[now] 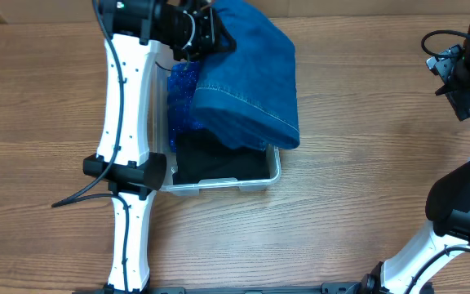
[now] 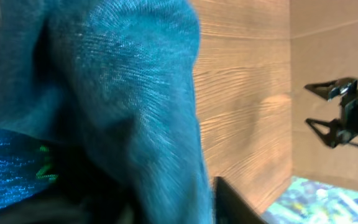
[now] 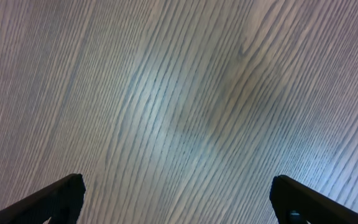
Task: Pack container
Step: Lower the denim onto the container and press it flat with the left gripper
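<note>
The clear container [image 1: 219, 187] sits mid-table beside my left arm. Inside it lie a black cloth [image 1: 219, 159] and a sparkly blue fabric [image 1: 182, 98]. A folded piece of blue denim [image 1: 247, 73] is draped over its far half and hangs past the right rim. My left gripper [image 1: 209, 37] is at the denim's far edge. In the left wrist view the denim [image 2: 123, 93] fills the left half of the frame and hides all but one dark finger [image 2: 229, 202], so its grip is unclear. My right gripper [image 3: 179, 199] hangs open over bare wood at the far right [image 1: 455, 77].
The wooden table [image 1: 365, 163] stretches between the container and the right arm. My left arm's white links [image 1: 125, 122] run along the container's left side. A colourful patterned surface [image 2: 328, 199] shows at the left wrist view's lower right.
</note>
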Available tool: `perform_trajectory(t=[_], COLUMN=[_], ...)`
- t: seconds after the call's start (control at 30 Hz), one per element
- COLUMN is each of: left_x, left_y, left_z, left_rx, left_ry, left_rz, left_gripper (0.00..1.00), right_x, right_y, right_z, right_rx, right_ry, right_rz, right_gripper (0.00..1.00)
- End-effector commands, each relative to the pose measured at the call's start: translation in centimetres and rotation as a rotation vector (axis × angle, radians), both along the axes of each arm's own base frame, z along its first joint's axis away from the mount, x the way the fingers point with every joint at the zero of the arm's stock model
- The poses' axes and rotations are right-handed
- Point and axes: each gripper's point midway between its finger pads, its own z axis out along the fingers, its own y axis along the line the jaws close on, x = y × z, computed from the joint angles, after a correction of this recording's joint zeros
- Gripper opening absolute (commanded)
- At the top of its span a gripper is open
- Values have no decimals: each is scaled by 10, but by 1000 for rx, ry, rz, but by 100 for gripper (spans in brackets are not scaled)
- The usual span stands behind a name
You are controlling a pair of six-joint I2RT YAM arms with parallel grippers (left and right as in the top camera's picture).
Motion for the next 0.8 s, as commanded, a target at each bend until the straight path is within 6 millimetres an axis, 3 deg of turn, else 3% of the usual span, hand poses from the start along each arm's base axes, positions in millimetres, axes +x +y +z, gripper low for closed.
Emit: perform_trajectory(t=[0.0, 0.17, 0.33, 0.47, 0.63, 0.77], left_x=[0, 9, 17, 24, 29, 24], left_y=[19, 38, 61, 67, 55, 28], left_z=[12, 7, 1, 5, 17, 25], left_rx=[28, 95, 162, 159, 94, 51], left_ry=[-59, -76, -87, -121, -175, -240], left_rz=[8, 54, 112, 116, 71, -40], left_gripper=[42, 42, 35, 30, 20, 15], right_x=[0, 0, 0, 0, 0, 0], right_y=[-2, -2, -2, -2, -2, -2], right_z=[1, 1, 1, 1, 1, 1], right_rx=[-7, -7, -7, -7, -7, -7], right_ry=[-2, -2, -2, -2, -2, -2], right_rz=[-7, -7, -7, -7, -7, -7], right_gripper=[100, 100, 100, 100, 100, 100])
